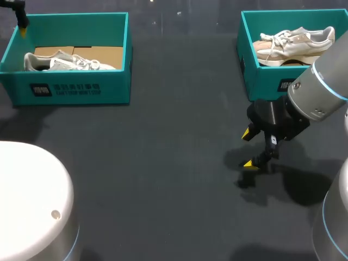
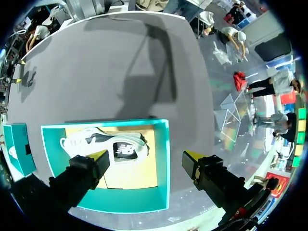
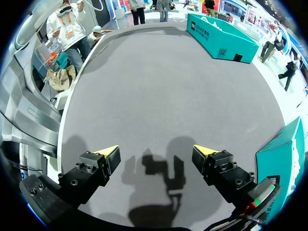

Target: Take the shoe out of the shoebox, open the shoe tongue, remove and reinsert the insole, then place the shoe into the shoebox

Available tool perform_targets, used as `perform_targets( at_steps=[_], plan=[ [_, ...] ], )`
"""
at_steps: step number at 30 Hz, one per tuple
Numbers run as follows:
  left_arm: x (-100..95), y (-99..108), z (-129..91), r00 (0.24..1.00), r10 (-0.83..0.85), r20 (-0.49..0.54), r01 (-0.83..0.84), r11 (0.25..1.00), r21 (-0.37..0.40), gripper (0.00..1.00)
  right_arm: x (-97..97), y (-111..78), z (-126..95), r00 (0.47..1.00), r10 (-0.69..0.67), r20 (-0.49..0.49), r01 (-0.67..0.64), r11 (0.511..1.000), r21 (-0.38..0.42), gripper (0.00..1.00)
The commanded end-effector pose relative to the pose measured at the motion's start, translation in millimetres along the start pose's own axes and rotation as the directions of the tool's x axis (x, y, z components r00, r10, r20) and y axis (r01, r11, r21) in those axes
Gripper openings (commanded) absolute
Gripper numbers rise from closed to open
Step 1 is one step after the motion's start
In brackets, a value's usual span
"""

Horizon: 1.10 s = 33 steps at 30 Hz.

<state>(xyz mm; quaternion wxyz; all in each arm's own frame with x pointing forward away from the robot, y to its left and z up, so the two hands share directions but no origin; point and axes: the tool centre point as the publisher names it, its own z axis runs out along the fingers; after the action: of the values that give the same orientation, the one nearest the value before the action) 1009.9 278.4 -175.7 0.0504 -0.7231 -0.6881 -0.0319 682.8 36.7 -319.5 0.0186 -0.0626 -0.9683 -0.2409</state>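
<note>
Left gripper [image 2: 147, 156] and right gripper [image 3: 156, 150] gape empty — white-grey shoe [image 2: 103, 144] lies sideways in teal shoebox [image 2: 162, 163].

A table [image 1: 163, 179] with a dark grey, matt top is seen, its surface plain and unpatterned. The top is lit from above, and soft dark shadows [image 1: 283, 190] are cast on it toward its right edge. In the left wrist view a thin pale rim [image 2: 103, 16] is shown along the table's far edge, where a corner is rounded.
</note>
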Motion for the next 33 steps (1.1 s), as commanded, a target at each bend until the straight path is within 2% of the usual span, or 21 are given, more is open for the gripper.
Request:
perform_targets(
  at_steps=[1, 9, 16, 17, 19, 21, 23, 25, 27, 33],
  plan=[
    [6.7, -4.6, -13.3, 1.0, 0.011, 0.027, -0.011, 1.0, 0.002, 1.0, 1.5, -0.2, 0.5, 1.0, 0.001, 0.003, -0.001, 1.0, 0.001, 1.0],
    [6.7, -4.6, -13.3, 1.0, 0.011, 0.027, -0.011, 1.0, 0.002, 1.0, 1.5, -0.2, 0.5, 1.0, 0.001, 0.003, -0.001, 1.0, 0.001, 1.0],
    [6.7, -4.6, -13.3, 1.0, 0.011, 0.027, -0.011, 1.0, 0.002, 1.0, -45.4, 9.0, -48.3, 0.973, 0.178, 0.143, -0.193, 0.976, 0.099, 1.0],
    [6.7, -4.6, -13.3, 1.0, 0.011, 0.027, -0.011, 1.0, 0.002, 1.0, -54.7, 11.7, -57.5, 0.966, 0.198, 0.164, -0.222, 0.965, 0.138, 1.0],
    [6.7, -4.6, -13.3, 1.0, 0.011, 0.027, -0.011, 1.0, 0.002, 1.0, -67.8, 13.6, -69.8, 0.959, 0.221, 0.176, -0.246, 0.959, 0.139, 1.0],
    [6.7, -4.6, -13.3, 1.0, 0.011, 0.027, -0.011, 1.0, 0.002, 1.0, -82.6, 14.7, -82.0, 0.935, 0.284, 0.213, -0.329, 0.918, 0.22, 1.0],
    [6.7, -4.6, -13.3, 1.0, 0.011, 0.027, -0.011, 1.0, 0.002, 1.0, -97.0, 14.4, -95.5, 0.921, 0.313, 0.231, -0.364, 0.904, 0.226, 1.0],
    [6.7, -4.6, -13.3, 1.0, 0.011, 0.027, -0.011, 1.0, 0.002, 1.0, -110.5, 16.8, -111.3, 0.905, 0.342, 0.252, -0.404, 0.875, 0.266, 1.0],
    [6.7, -4.6, -13.3, 1.0, 0.011, 0.027, -0.011, 1.0, 0.002, 1.0, -115.6, 20.2, -122.5, 0.905, 0.328, 0.272, -0.408, 0.85, 0.333, 1.0],
    [6.7, -4.6, -13.3, 1.0, 0.011, 0.027, -0.011, 1.0, 0.002, 1.0, -115.6, 20.2, -122.5, 0.905, 0.328, 0.272, -0.408, 0.85, 0.333, 1.0]
  ],
)
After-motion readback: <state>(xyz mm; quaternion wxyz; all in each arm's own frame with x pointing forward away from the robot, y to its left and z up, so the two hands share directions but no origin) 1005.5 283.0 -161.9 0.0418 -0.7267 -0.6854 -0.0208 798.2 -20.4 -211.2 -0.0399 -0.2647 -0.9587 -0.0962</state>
